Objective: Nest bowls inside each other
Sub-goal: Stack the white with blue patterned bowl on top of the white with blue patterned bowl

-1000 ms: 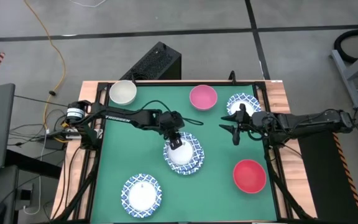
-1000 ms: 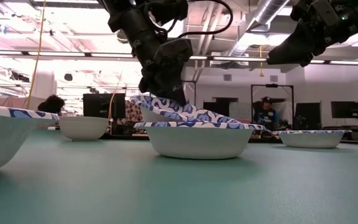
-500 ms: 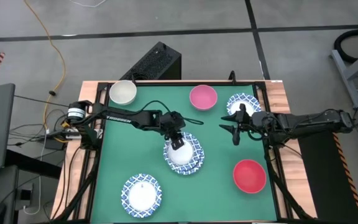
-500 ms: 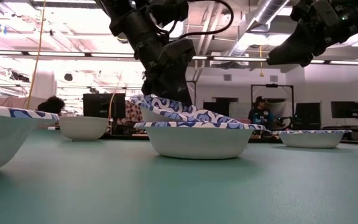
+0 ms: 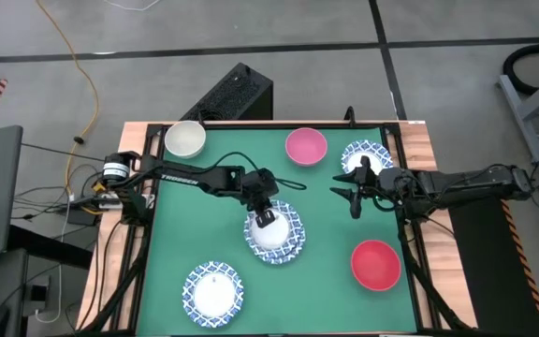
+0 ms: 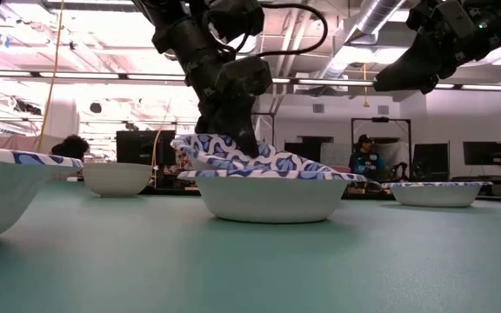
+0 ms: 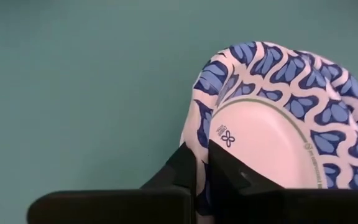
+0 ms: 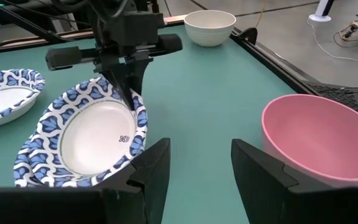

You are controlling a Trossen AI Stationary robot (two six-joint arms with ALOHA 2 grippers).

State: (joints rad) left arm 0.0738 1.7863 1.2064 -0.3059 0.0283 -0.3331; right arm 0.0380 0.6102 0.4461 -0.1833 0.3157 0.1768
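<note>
Pinching the rim of a blue-patterned bowl [image 5: 273, 230] at the middle of the green table [image 5: 330, 295], the left gripper [image 5: 262, 210] is clenched on the bowl's edge, its 2 dark fingers [image 7: 194, 171] closed over the patterned lip. That upper bowl sits tilted inside a 2nd patterned bowl [image 6: 272, 189] beneath it, one side riding higher than the other in the low view, so the pair is stacked but not yet seated flat.

Taking the stacked pair as the landmark and reading left to right: the plain cream bowl [image 5: 184, 139] stands well to its far left, near the table's back corner; another patterned bowl [image 5: 213, 289] lies to its near left; the pink bowl [image 5: 306, 146] sits just beyond it toward the back edge; the red bowl [image 5: 375, 263] rests to its near right; and a last patterned bowl [image 5: 368, 156] lies farthest right, partly under the right arm. The right gripper [image 5: 355, 192] hovers above the table between the pink and red bowls, jaws spread and holding nothing.

The step in hand appears to be settling or re-seating the upper bowl in the 1st nest. The next move likely calls for levelling that bowl so it drops fully into the lower one, then letting go cleanly; a tilted rim could spring back or drag the lower bowl sideways.
</note>
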